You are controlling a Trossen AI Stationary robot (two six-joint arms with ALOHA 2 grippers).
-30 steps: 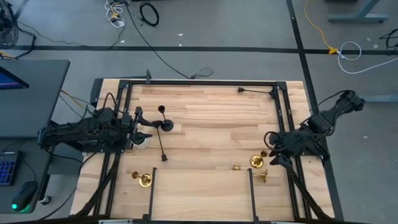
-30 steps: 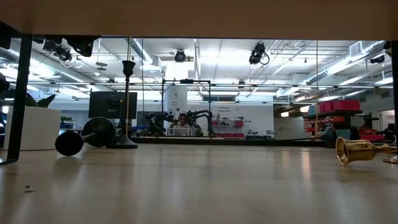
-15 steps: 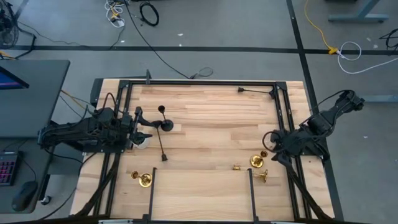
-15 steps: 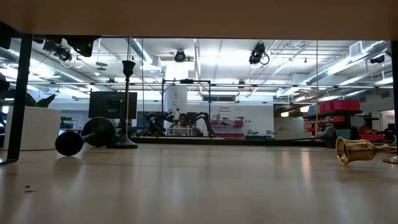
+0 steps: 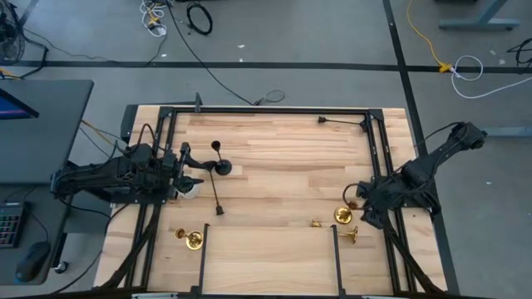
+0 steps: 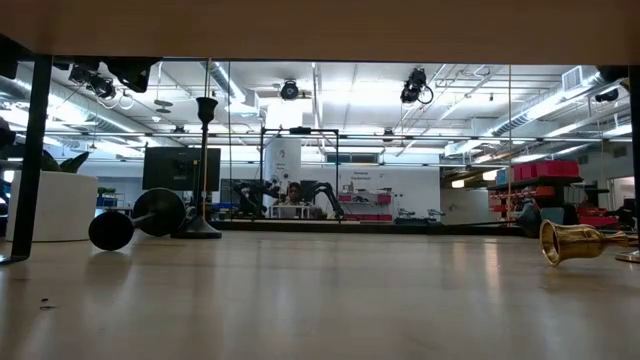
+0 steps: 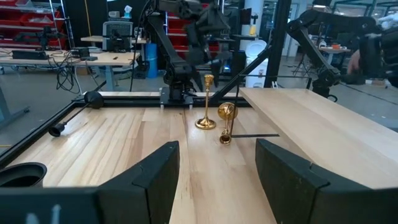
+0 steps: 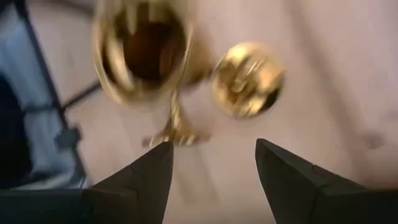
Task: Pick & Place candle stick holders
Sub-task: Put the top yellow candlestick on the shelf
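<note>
- The wooden table [image 5: 274,149] has a black frame round its edges.
- Two brass holders [image 5: 342,216] sit near its right front; one more [image 5: 192,240] sits left front.
- Black holders [image 5: 220,166] and a white pot [image 5: 190,190] sit left.

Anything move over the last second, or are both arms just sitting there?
The right hand has crept in over the table toward the brass holders, fingers open, holding nothing. The left hand stayed parked, open, by the black holders. No holder has shifted.
</note>
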